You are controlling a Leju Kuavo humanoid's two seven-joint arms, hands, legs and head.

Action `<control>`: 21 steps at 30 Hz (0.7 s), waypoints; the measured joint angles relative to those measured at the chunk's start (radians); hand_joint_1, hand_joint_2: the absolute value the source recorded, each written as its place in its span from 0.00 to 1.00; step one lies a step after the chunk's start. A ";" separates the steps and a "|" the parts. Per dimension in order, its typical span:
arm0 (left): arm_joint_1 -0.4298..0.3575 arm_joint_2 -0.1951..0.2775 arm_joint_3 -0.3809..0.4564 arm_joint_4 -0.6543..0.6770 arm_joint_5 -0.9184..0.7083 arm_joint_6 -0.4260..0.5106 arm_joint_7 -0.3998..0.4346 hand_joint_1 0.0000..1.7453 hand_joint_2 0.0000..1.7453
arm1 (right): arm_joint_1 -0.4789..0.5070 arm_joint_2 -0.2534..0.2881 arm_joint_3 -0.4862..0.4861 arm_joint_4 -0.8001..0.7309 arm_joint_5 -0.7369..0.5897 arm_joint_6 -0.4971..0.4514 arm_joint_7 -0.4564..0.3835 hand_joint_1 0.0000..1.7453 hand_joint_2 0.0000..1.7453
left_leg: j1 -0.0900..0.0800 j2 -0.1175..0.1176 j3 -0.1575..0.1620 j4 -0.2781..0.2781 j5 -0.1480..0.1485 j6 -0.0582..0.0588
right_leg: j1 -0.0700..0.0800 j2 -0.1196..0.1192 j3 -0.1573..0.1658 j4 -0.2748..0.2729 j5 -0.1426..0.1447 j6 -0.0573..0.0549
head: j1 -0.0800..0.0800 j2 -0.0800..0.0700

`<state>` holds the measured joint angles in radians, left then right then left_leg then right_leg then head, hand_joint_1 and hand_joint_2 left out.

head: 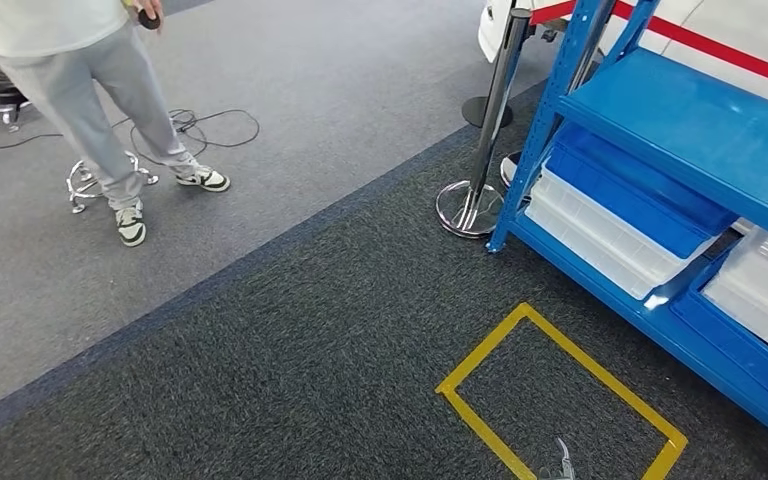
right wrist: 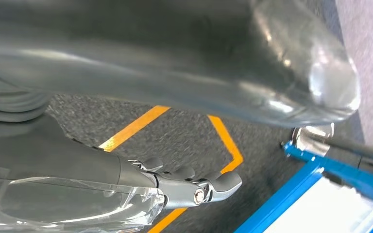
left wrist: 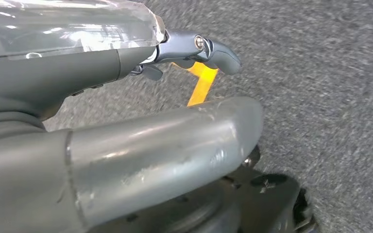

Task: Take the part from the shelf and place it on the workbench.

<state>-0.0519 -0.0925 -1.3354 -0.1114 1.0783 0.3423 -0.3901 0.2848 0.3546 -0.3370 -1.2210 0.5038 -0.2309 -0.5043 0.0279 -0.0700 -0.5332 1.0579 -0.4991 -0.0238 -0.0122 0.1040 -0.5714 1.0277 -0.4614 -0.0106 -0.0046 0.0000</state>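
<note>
On the blue shelf (head: 680,130) sit open white and blue bins (head: 600,235); both hands' fingers (right wrist: 213,187) hang loosely apart, empty.

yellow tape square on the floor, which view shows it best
The head view: the yellow tape square shows nearly whole beside the blue shelf. The right wrist view catches one corner; the left wrist view just a short strip.

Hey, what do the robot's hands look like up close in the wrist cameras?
The left robot hand has a thick, scuffed grey thumb, a dark grey finger with a silver pivot screw, and a clear plastic cover. The right robot hand looks the same: glossy grey thumb, dark finger, clear cover.
</note>
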 joint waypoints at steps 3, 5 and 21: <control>-0.001 -0.001 0.000 0.000 0.003 0.004 0.002 0.00 0.00 | 0.004 0.001 -0.005 -0.006 -0.001 -0.001 0.000 0.00 0.00 | -0.004 -0.001 0.006 -0.026 0.001 0.014 | -0.004 0.037 -0.018 0.002 0.010 0.025 | -0.001 0.000; -0.004 -0.004 0.000 0.000 0.005 0.004 0.005 0.00 0.00 | 0.011 0.001 -0.012 -0.009 -0.002 -0.001 -0.001 0.00 0.00 | -0.003 0.026 0.009 -0.036 0.010 0.031 | -0.006 0.015 -0.030 0.017 0.001 0.036 | 0.002 0.000; -0.010 -0.004 0.000 0.000 0.022 0.020 -0.008 0.00 0.00 | 0.018 0.001 -0.035 -0.014 -0.009 -0.004 -0.016 0.00 0.00 | -0.018 0.162 0.021 -0.016 -0.027 0.004 | 0.009 -0.136 0.008 -0.013 -0.003 -0.013 | 0.006 0.000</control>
<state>-0.0622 -0.0966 -1.3353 -0.1110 1.1000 0.3625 -0.3980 0.3024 0.3553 -0.3722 -1.2350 0.4951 -0.2354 -0.5199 0.0098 0.0915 -0.5120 1.0420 -0.5257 -0.0198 -0.0034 -0.0315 -0.5630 1.0147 -0.4646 -0.0241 0.0009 -0.0001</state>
